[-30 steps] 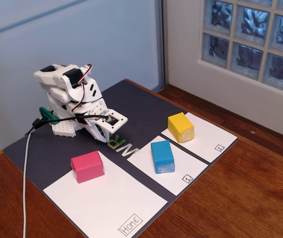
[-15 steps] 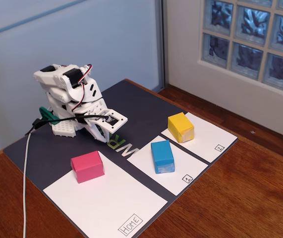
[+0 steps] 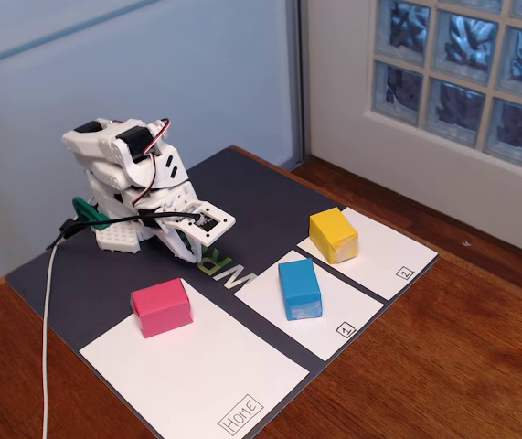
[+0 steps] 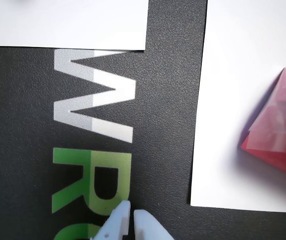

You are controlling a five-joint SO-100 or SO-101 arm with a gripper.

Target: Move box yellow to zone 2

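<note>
The yellow box (image 3: 334,234) stands on the far end of the white panel marked 2 (image 3: 390,254), at the right of the fixed view. It does not show in the wrist view. My gripper (image 3: 197,249) is folded down at the back of the dark mat, well left of the yellow box, with its tips just above the green letters. In the wrist view the gripper (image 4: 130,218) enters from the bottom edge, its jaws shut with only a hairline gap and nothing between them.
A blue block (image 3: 299,288) sits on the panel marked 1 (image 3: 334,315). A pink block (image 3: 161,306) sits on the far corner of the Home panel (image 3: 206,375), and also shows in the wrist view (image 4: 283,135). A white cable (image 3: 48,320) hangs left.
</note>
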